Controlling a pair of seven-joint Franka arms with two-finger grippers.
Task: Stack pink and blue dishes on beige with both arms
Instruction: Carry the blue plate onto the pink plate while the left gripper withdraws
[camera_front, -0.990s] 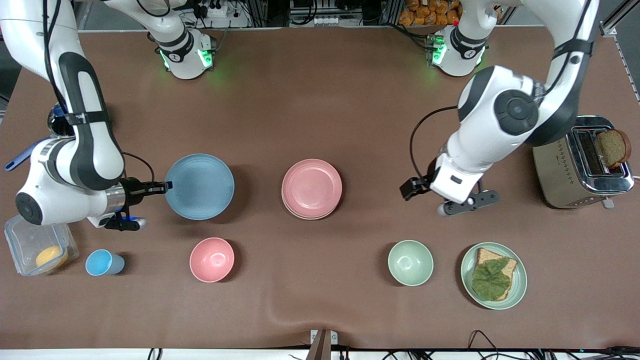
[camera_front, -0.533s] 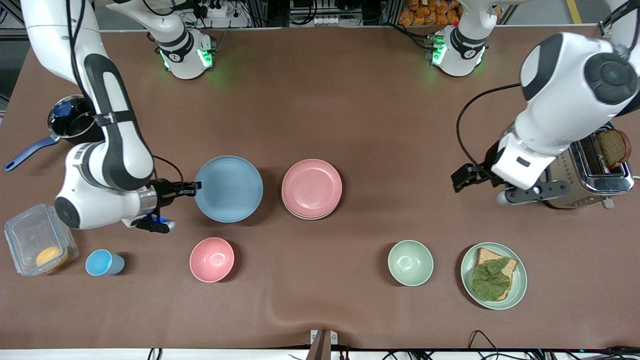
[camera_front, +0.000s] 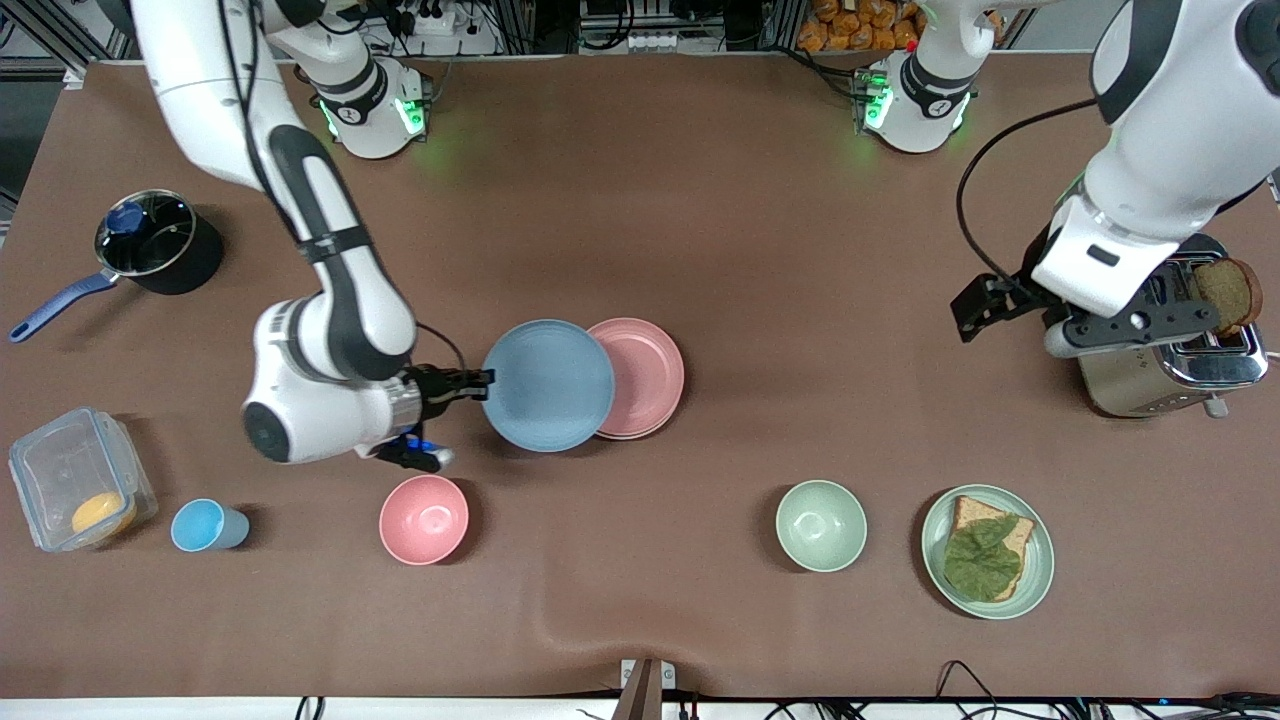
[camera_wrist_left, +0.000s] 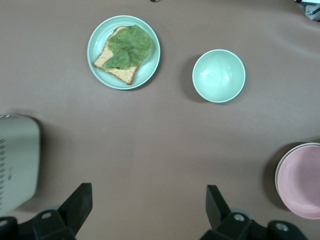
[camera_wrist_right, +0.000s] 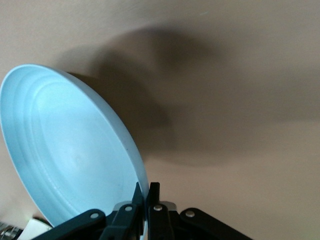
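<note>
Right arm carries blue plate over pink plate stack; left arm waits by toaster.

Nearest the camera: green plate with bread and leaf (camera_front: 987, 551), green bowl (camera_front: 821, 525), pink bowl (camera_front: 424, 519), blue cup (camera_front: 207, 525), clear box (camera_front: 73, 490) toward the right arm's end. Mid-table, right gripper (camera_front: 481, 379) is clamped on the rim of the blue plate (camera_front: 548, 385), held up, partly over the pink plate (camera_front: 638, 377). Pink plate sits on a beige plate (camera_wrist_left: 278, 170), only a thin edge showing. Left gripper (camera_front: 1130, 323) hangs with fingers (camera_wrist_left: 80, 200) spread wide, holding nothing, over the toaster (camera_front: 1165, 365). Farther back, pot (camera_front: 158, 242) at the right arm's end.
</note>
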